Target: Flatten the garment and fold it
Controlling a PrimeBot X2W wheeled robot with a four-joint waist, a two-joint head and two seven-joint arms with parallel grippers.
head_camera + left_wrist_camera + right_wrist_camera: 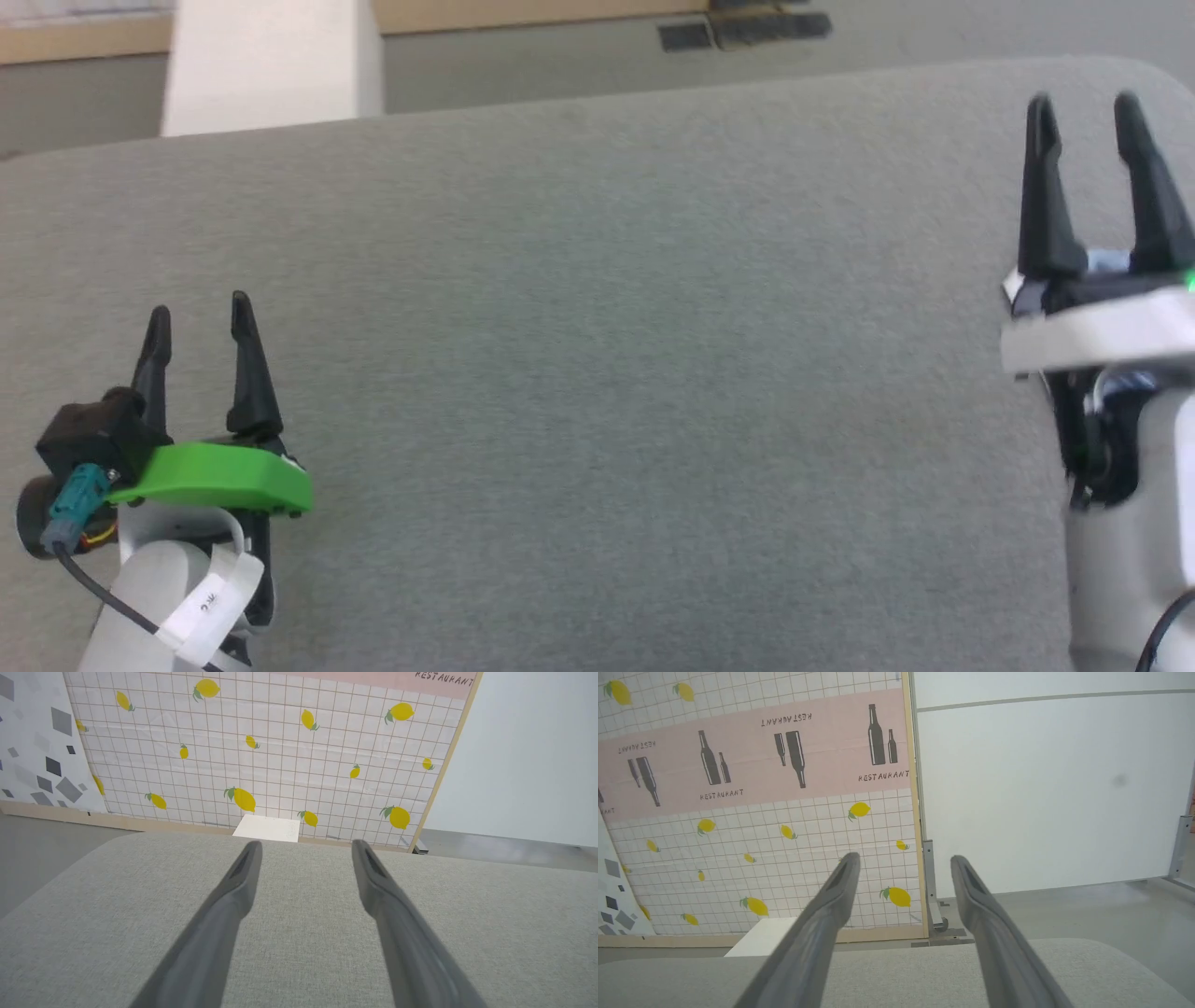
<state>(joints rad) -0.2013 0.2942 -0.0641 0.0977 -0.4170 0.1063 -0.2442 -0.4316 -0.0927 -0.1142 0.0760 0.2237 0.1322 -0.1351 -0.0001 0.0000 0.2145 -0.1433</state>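
My left end effector (pixel 200 306) is spread and empty above the grey fabric tabletop (pixel 607 327); its wrist view adds a lemon-print panel (pixel 280 742). My right end effector (pixel 1084 100) is spread too (nothing pinched), and its wrist view faces a white wall (pixel 1041 788). Where the garment lies, I cannot tell.

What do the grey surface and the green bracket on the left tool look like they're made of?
The grey surface looks like matte woven upholstery fabric: a fine flecked weave shows, and rounded corners hint at padding. The green bracket looks like rigid moulded or printed plastic, smooth with a slight sheen.
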